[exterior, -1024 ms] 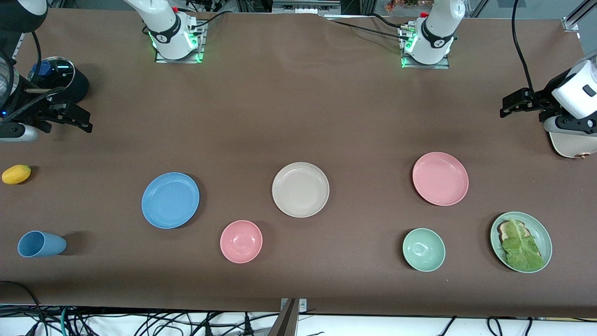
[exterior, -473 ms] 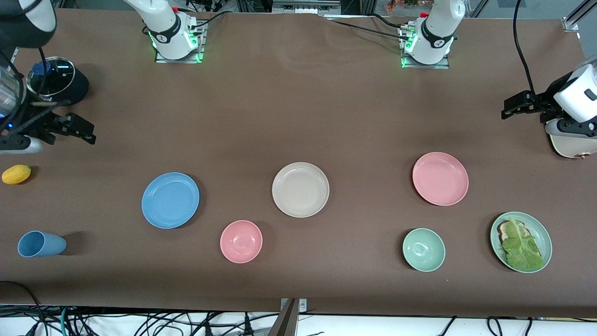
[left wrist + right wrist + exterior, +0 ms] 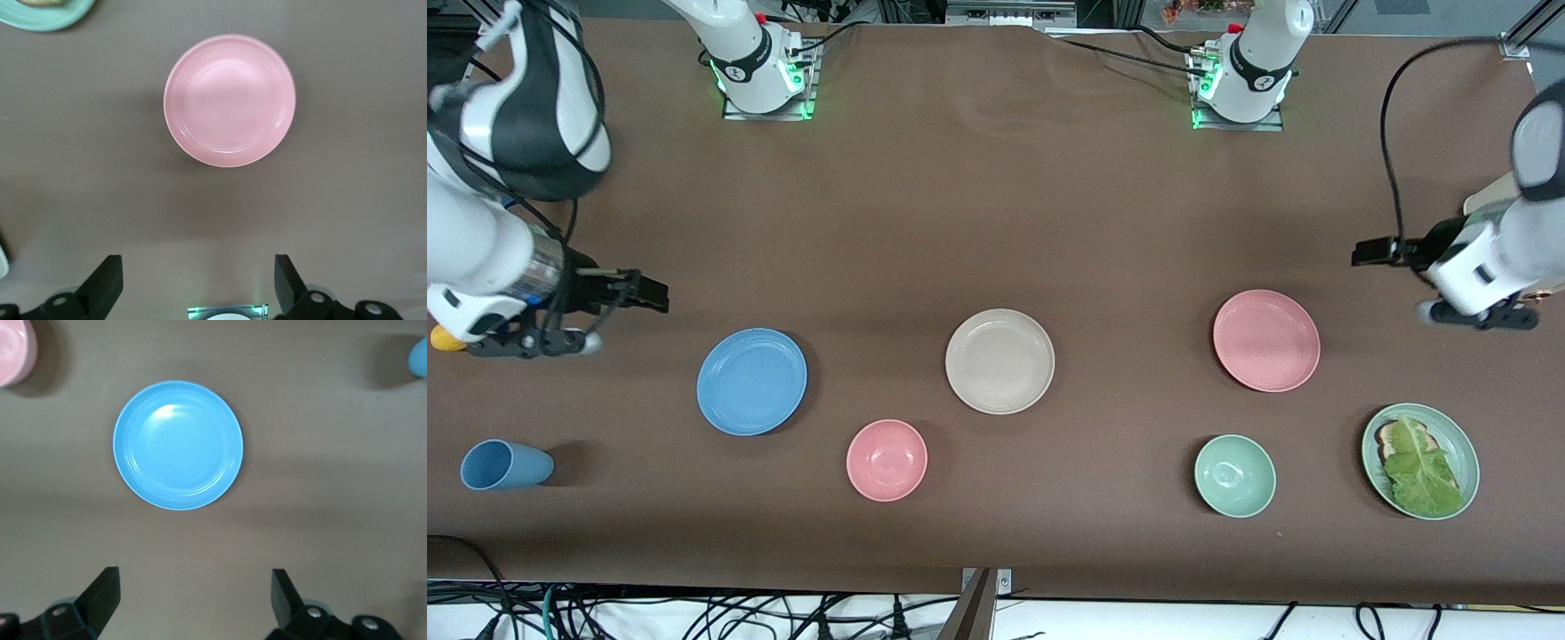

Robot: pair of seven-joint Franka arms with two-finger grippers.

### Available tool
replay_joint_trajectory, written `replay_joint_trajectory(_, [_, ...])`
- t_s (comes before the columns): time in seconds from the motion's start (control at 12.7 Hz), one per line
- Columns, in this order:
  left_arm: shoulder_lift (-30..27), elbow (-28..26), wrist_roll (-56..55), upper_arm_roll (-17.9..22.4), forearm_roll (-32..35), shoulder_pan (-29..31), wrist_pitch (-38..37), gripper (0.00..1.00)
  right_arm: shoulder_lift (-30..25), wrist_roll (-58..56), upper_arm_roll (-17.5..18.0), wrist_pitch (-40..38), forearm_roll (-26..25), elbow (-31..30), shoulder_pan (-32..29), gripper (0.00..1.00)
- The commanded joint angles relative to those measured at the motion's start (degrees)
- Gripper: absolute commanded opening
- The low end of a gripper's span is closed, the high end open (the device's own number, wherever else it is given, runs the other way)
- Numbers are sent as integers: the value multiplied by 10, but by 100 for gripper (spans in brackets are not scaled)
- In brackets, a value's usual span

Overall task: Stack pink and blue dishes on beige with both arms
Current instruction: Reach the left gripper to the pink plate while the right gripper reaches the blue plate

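The beige plate [image 3: 1000, 361] lies in the middle of the table. The blue plate [image 3: 751, 381] [image 3: 178, 445] lies toward the right arm's end, and the pink plate [image 3: 1266, 340] [image 3: 229, 100] toward the left arm's end. All three are bare and apart from one another. My right gripper [image 3: 649, 296] [image 3: 193, 600] hangs open and empty over bare table beside the blue plate. My left gripper [image 3: 1371, 252] [image 3: 197, 283] hangs open and empty over bare table beside the pink plate.
A pink bowl [image 3: 887, 460] and a green bowl [image 3: 1234, 476] sit nearer the front camera than the plates. A green plate with toast and lettuce [image 3: 1458, 444] lies near the pink plate. A blue cup [image 3: 505, 465] lies on its side at the right arm's end.
Both arms have swung in from the table's ends. The right gripper has come closer to the blue plate and the left gripper closer to the pink plate. No dish has moved.
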Motion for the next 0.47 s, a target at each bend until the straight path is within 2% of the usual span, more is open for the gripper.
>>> replay_joint_trajectory(0.0, [99, 46, 5, 0, 11, 0, -10, 100, 35, 0, -1, -13, -6, 28, 2, 100])
replay_joint_trajectory(0.16, [124, 39, 12, 0, 14, 20, 51, 100, 39, -3, -2, -10, -7, 27, -4, 100])
replay_joint_trajectory(0.39, [146, -17, 34, -2, 15, 36, 152, 100, 55, -14, -3, -5, -1, 27, -25, 100])
